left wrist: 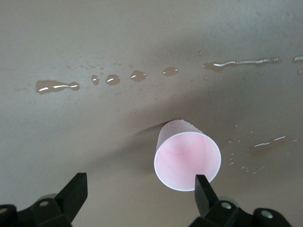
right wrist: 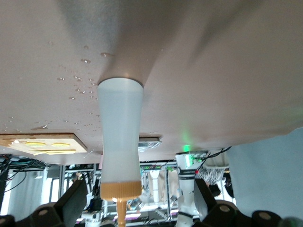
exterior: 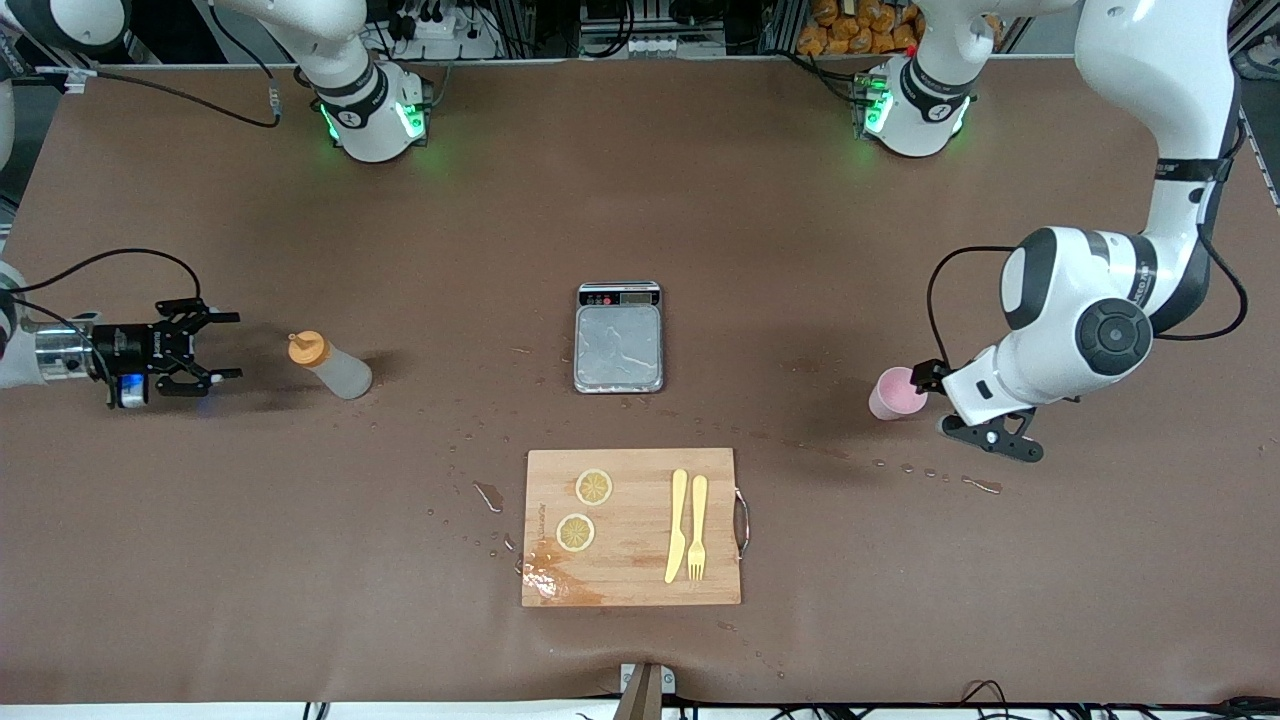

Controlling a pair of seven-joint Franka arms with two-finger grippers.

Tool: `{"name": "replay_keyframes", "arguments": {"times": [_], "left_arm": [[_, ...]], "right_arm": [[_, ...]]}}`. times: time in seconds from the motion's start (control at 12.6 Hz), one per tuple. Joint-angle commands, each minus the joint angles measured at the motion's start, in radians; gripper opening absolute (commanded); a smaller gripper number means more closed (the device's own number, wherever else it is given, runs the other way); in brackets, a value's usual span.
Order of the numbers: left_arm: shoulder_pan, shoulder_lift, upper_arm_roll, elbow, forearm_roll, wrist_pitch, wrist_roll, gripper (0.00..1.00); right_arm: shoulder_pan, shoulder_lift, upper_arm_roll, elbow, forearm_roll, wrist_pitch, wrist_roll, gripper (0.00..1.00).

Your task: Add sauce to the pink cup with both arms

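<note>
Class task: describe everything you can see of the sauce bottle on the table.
The sauce bottle is small, translucent whitish plastic with an orange nozzle cap. It stands on the brown table toward the right arm's end, appearing upright. Nothing touches it: the open right gripper is level with it, fingers pointing at it but short of it.

Pale-pink cup [exterior: 893,392], orange-capped whitish bottle [exterior: 333,366]

Bright, even overhead light; soft shadows, glinting puddles.
</note>
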Motion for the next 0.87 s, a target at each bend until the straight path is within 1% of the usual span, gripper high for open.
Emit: {"name": "replay_keyframes", "arguments": {"times": [0.0,0.16,0.4,0.64,0.71,0.79], "left_arm": [[0.002,0.034,-0.003,0.001,-0.005,0.029,0.046,1.00],[-0.001,0.056,-0.003,0.001,-0.004,0.029,0.046,1.00],[-0.008,0.089,-0.003,0.003,-0.005,0.029,0.046,1.00],[-0.010,0.116,-0.003,0.007,-0.002,0.029,0.055,1.00],[-0.007,0.119,-0.003,0.007,-0.002,0.029,0.060,0.43],[-0.007,0.125,-0.003,0.007,-0.002,0.029,0.060,0.03]], "right_arm": [[-0.016,0.034,0.016,-0.015,0.074,0.006,0.017,1.00],[-0.013,0.067,0.016,-0.017,0.120,0.027,0.017,1.00],[0.010,0.103,0.017,-0.017,0.162,0.087,0.014,1.00],[0.043,0.109,0.017,-0.028,0.169,0.107,0.011,1.00],[0.052,0.111,0.017,-0.031,0.169,0.121,0.007,1.00],[0.060,0.111,0.017,-0.037,0.169,0.135,0.003,1.00]]}}
